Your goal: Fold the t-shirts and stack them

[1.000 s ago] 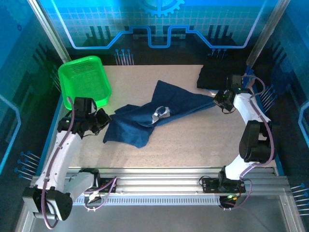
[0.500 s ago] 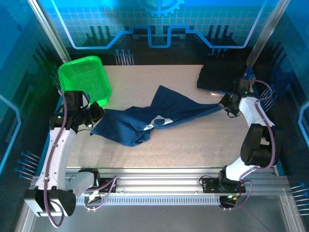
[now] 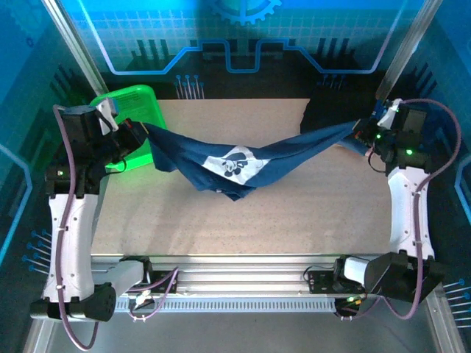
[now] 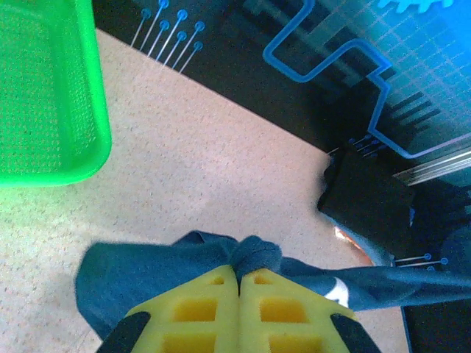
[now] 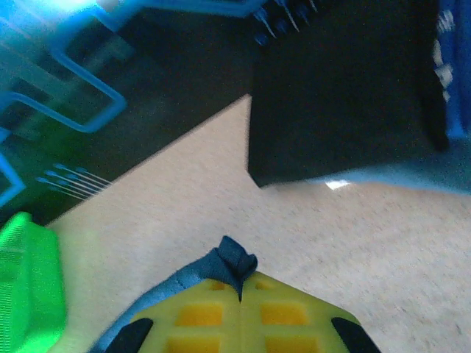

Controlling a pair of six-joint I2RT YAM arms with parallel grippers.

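Note:
A navy-blue t-shirt (image 3: 235, 158) with a white graphic print hangs stretched above the table between both grippers, sagging in the middle. My left gripper (image 3: 135, 131) is shut on its left end, in front of the basket; a bunched fold (image 4: 254, 255) pokes out past the yellow fingers (image 4: 199, 298). My right gripper (image 3: 362, 134) is shut on the right end, where a small tuft of cloth (image 5: 234, 262) sticks out between the fingers (image 5: 283, 309). A near-black folded t-shirt (image 3: 331, 115) lies at the back right corner of the table, also seen as a dark rectangle (image 5: 338, 88).
A bright green mesh basket (image 3: 136, 107) stands at the back left, partly behind the left arm; its rim (image 4: 92, 110) is close to the left gripper. The tan table top (image 3: 250, 220) lies under the hanging shirt. Blue enclosure walls surround the table.
Both grippers rose and moved apart, lifting the navy shirt off the table and pulling it taut. The white print now faces up.

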